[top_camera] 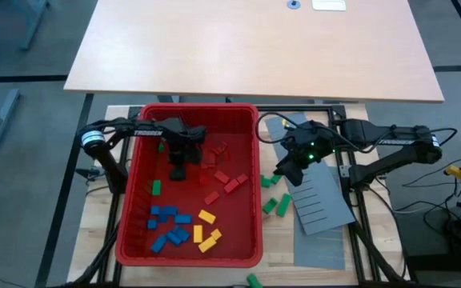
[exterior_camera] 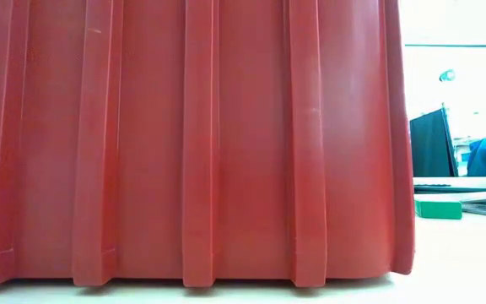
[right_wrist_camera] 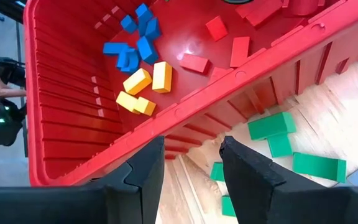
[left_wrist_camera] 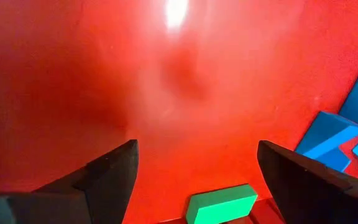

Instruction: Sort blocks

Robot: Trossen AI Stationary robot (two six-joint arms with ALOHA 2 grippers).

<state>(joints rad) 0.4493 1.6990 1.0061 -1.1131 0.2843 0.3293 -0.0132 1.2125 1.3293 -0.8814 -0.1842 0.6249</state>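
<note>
Overhead view: a red bin (top_camera: 134,240) occupies the lower centre of the frame, resting on a wooden table (top_camera: 94,216). The left gripper (top_camera: 179,170) is lowered inside the bin, in its upper half, over bare floor; the left wrist view shows its fingers (left_wrist_camera: 107,177) spread wide with nothing between them and a single green block (left_wrist_camera: 221,203) lying on the bin floor just ahead. Inside the bin the blocks lie in loose colour groups: blue blocks (top_camera: 169,222) at lower left, yellow blocks (top_camera: 207,232) just to their right, red blocks (top_camera: 224,180) at centre right, and a couple of green blocks (top_camera: 156,188) near the left wall. The right gripper (top_camera: 282,170) hangs outside the bin, just beside its right wall at mid-frame, above the table; in the right wrist view its fingers (right_wrist_camera: 253,168) stand moderately apart and empty. More green blocks (top_camera: 274,204) lie on the table to the right of the bin, near a grey slotted panel (top_camera: 320,204), and another green block (top_camera: 252,280) sits at the bottom edge of the frame. In the low view the bin wall fills nearly the whole frame; a green object (exterior_camera: 438,208) at the right edge is probably one of the outside blocks, though this cannot be confirmed.
</note>
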